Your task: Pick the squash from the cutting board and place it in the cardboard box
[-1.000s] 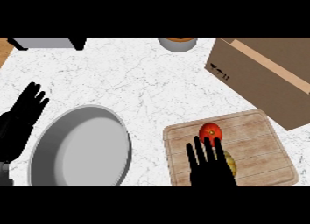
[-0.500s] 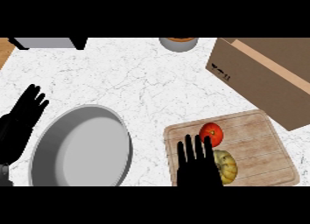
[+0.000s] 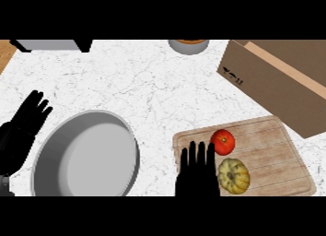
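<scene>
Coming in from the lower edge, the right hand (image 3: pixel 196 173) lies open, fingers straight, over the left part of the wooden cutting board (image 3: pixel 274 152), just left of the yellowish squash (image 3: pixel 234 175), which sits on the board with a red tomato (image 3: pixel 224 141) just beyond it. To the left a big grey bowl (image 3: pixel 84 159) stands on the white marbled bench (image 3: pixel 159 87), with the open left hand (image 3: pixel 20 136) resting beside it, fingers up. Farther off at the right, the cardboard box (image 3: pixel 274 78) stands just beyond the board's far corner.

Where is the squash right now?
In the head view, the squash lies on the cutting board at lower right, just below the tomato and beside the right hand.
</scene>
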Tool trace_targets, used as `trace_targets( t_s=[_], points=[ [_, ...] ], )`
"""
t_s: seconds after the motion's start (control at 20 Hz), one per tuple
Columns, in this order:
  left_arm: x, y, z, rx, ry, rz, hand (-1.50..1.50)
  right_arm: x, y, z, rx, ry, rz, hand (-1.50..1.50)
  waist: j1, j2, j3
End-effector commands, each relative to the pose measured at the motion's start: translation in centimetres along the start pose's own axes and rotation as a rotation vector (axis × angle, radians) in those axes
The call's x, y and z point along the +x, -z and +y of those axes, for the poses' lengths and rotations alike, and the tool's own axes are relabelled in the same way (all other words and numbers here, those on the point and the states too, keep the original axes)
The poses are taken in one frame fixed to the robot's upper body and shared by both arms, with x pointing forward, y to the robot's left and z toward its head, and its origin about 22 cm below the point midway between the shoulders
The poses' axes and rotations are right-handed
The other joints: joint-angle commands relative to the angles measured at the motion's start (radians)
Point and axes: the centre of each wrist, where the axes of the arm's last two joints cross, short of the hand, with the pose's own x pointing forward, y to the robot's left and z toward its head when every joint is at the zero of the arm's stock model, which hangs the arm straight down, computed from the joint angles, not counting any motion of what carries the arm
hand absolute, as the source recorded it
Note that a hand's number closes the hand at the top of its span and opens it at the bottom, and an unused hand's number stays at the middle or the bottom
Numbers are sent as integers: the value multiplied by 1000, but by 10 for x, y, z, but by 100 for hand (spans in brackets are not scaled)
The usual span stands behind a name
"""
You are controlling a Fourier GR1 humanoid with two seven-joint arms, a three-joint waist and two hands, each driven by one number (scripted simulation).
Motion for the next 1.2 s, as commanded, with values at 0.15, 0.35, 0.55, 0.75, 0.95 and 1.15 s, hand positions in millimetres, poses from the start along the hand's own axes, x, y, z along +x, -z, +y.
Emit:
trace_targets(
  t_s=[0.15, 0.35, 0.55, 0.75, 0.95, 1.15],
  points=[
    [2, 5, -5, 10, -15, 4, 0, 10, 5, 1, 58, -70, 122, -150, -3, 1, 0],
    [3, 9, 11, -1, -6, 1, 0, 21, 8, 15, 63, -63, 145, -150, -2, 1, 0],
    [-1, -7, -2, 11, 6, 12, 0, 29, 15, 24, 57, -94, 165, -150, 3, 1, 1],
    [-11, -13, -8, 27, -16, -16, 0, 4, -4, 27, 80, -96, 175, -150, -2, -1, 0],
    [1, 10, -33, 8, -8, 2, 0, -3, 26, 10, 75, -80, 182, -150, -3, 1, 1],
    [23, 12, 2, 18, 12, -11, 0, -3, 37, 30, 139, -118, 188, -150, -2, 1, 1]
  ],
)
